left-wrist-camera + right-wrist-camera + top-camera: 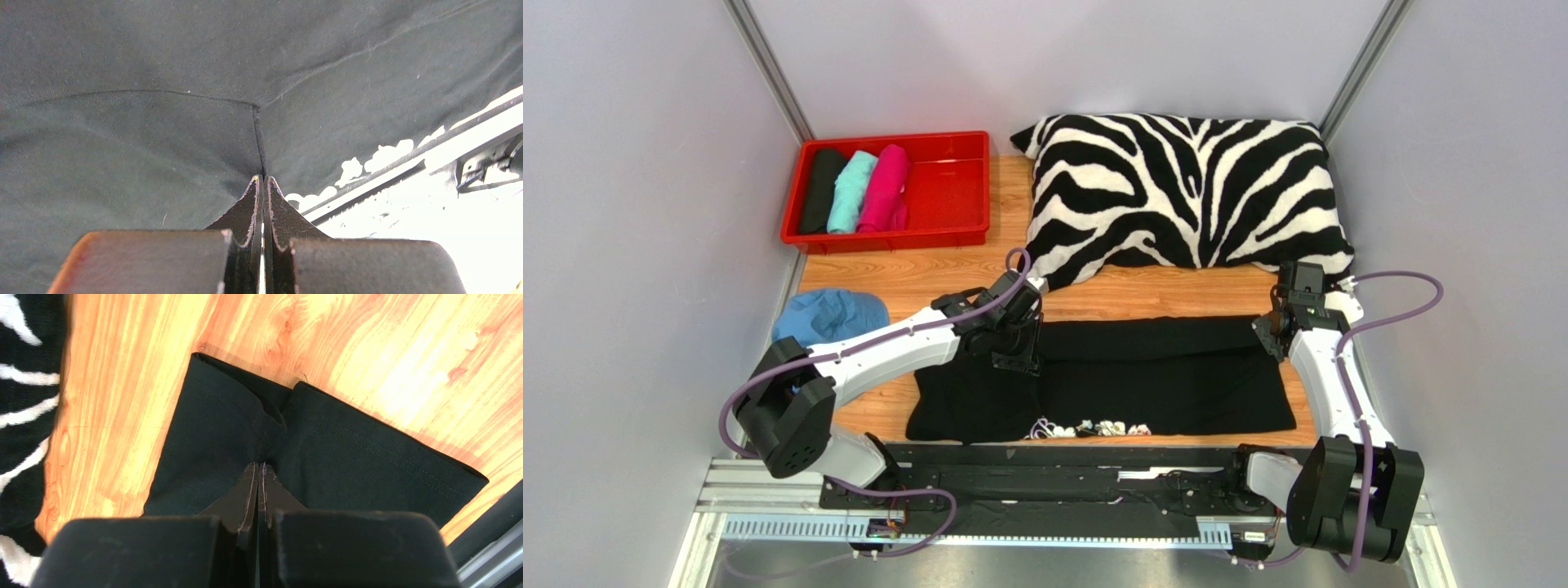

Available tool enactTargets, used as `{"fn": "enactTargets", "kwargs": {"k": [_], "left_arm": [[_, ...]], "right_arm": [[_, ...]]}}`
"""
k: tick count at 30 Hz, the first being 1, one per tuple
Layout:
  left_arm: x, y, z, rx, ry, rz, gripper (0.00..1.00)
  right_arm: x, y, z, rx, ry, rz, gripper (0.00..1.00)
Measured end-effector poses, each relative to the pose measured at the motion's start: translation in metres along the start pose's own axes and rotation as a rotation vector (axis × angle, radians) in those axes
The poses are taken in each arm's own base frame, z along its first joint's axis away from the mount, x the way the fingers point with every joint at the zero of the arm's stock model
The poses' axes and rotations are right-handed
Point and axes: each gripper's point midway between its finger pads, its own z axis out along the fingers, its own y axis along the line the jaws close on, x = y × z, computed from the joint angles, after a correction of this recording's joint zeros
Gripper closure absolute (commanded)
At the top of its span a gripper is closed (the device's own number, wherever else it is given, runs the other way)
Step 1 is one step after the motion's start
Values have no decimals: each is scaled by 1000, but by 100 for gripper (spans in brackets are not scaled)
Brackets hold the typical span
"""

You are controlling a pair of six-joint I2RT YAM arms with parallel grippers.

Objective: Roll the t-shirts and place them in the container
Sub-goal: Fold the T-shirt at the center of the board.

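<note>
A robot test booth (lab-like). Pale wall panels (634,184) box in a wooden desk (916,272) fronted by a metal rail (756,496).

Bright, even light fills the top view, shadows soft. The left wrist view shows the black t-shirt (184,92) murky green beside a blown-out white corner. The table (380,349) glares in the right wrist view.

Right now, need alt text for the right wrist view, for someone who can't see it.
The right claw is shut on a puckered edge of a black t-shirt lying on a wooden table. A zebra-striped pillow shows at the left edge of the frame.
</note>
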Motion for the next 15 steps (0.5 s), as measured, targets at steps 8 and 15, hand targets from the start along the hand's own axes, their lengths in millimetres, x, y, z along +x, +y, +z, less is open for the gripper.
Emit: {"fn": "enactTargets", "kwargs": {"k": [8, 15], "left_arm": [[26, 1, 7, 43, 83, -11, 100], [48, -3, 31, 94, 196, -56, 90]], "right_arm": [[9, -10, 7, 32, 18, -20, 100], [34, -33, 24, 115, 87, -72, 59]]}}
